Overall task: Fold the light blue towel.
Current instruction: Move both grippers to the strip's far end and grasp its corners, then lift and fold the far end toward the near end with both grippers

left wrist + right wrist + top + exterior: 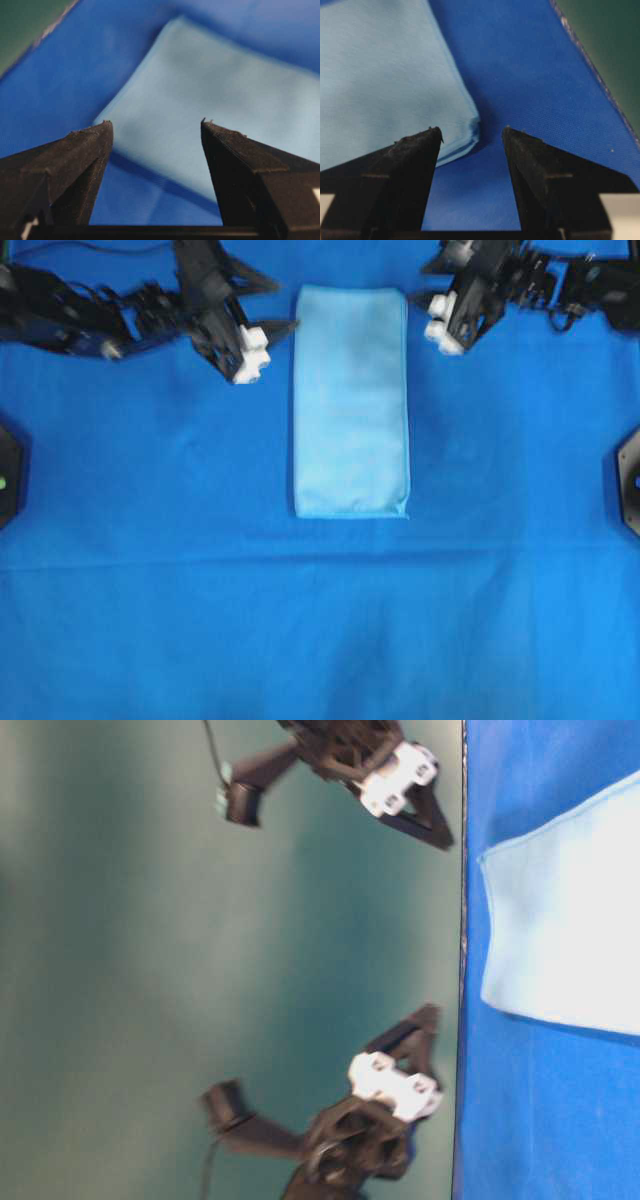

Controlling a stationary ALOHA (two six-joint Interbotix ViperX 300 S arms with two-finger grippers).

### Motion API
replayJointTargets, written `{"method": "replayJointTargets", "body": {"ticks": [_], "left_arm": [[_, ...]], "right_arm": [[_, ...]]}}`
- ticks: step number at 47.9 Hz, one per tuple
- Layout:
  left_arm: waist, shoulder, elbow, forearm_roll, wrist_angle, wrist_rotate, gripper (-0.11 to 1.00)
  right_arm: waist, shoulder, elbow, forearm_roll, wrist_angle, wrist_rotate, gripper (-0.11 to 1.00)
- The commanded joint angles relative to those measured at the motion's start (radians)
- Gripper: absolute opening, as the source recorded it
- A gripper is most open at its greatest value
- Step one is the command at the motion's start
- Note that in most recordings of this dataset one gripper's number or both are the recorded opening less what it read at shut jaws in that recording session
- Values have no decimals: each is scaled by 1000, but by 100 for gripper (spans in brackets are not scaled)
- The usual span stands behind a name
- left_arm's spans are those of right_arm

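Approach stage of the next fold: light blue towel (351, 400) lies flat on the counter (150, 590), which is draped in a darker blue covering, and it already forms a long narrow rectangle, so I judge that one fold is done and a second, across its length, remains. In the overhead view the towel sits in the upper middle, its far short edge lying between my two arms. My left end effector (268, 340) is just beside the towel's far left corner, and my right end effector (428, 302) is just beside the far right corner; neither touches the cloth. Both stand wide open and hold nothing, as each wrist view shows: the left fingers (75, 165) frame the towel's near corner (210, 110), the right fingers (405, 175) frame its rounded, doubled corner (385, 80).

Next move, as I judge it: lower each end effector onto its own corner, pinch all layers together, lift evenly, and carry that short edge over to meet the opposite one. Uneven height or a missed lower layer would skew the fold.

Towel appearance: pale sky blue, finely textured, soft, with a thin hem and a slightly thick layered edge visible at the right corner; its surface is smooth with no marked wrinkles.
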State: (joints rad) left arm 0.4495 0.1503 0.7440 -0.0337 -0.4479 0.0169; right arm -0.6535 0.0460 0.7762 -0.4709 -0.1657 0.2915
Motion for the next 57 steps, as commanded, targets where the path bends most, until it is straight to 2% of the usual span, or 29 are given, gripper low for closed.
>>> {"method": "replayJointTargets", "body": {"ticks": [1, 9, 19, 24, 28, 30, 35, 36, 38, 46, 57], "left_arm": [[26, 41, -49, 3, -6, 2, 68], [60, 133, -109, 3, -9, 0, 68], [64, 212, -170, 3, 2, 0, 68], [61, 235, -186, 3, 31, 0, 62], [60, 244, -192, 3, 71, 2, 49], [60, 245, -192, 5, 84, 2, 38], [60, 245, -190, 6, 87, 14, 14], [58, 247, -192, 6, 87, 20, 10], [57, 247, -193, 6, 87, 32, 3], [49, 242, -195, 6, 75, 58, 3], [78, 213, -212, 6, 71, 100, 3]], "right_arm": [[-8, 37, -40, -5, -20, -2, 57], [-11, 114, -60, -3, -57, 0, 58], [-14, 161, -74, 3, -57, 6, 57], [-14, 161, -69, 5, -55, 8, 56], [-12, 160, -64, 5, -54, 9, 48], [-12, 161, -63, 5, -54, 11, 40], [-2, 160, -55, 5, -54, 11, 9], [-2, 160, -55, 5, -54, 11, 4], [2, 160, -54, 5, -54, 11, 3], [3, 155, -54, 6, -54, 14, 3], [-17, 124, -71, 5, -26, 12, 3]]}}
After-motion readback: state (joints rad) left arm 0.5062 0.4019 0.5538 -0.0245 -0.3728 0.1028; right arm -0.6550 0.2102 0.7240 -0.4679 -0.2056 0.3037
